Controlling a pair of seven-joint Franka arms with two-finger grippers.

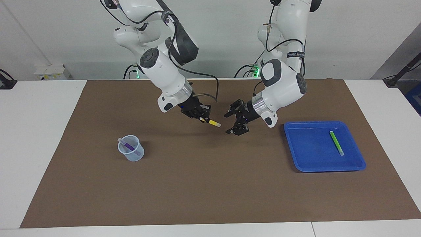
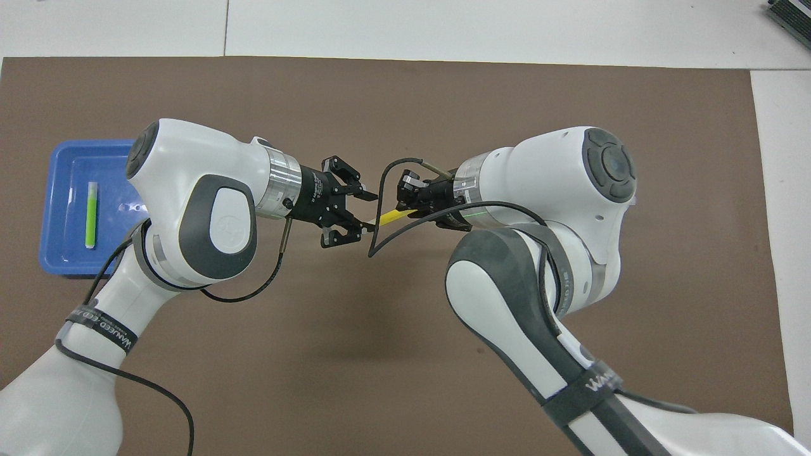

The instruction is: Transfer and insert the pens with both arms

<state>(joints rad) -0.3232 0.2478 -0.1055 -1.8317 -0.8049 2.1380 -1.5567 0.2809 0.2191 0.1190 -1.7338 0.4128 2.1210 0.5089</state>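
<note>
My right end effector [image 1: 204, 119] hangs over the middle of the brown mat [image 1: 210, 184], clamped on the yellow pen [image 1: 213, 123], whose tip points at my left end effector [image 1: 234, 124], spread wide just beside it and touching nothing. Farther out, the green pen [image 1: 336, 143] lies in the blue tray [image 1: 309, 164] toward my left arm's end of the table [image 1: 39, 138], and the purple pen [image 1: 129, 146] leans in the clear cup [image 1: 131, 154] toward my right arm's end.

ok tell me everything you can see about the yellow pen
The yellow pen is a short, thin marker with a yellow barrel, plastic by the look of it. It is up in the air over the middle of the brown mat, tilted, free end lower. The right hand is shut on its upper end. The open left hand is beside it, not touching. Nothing else touches it.
</note>
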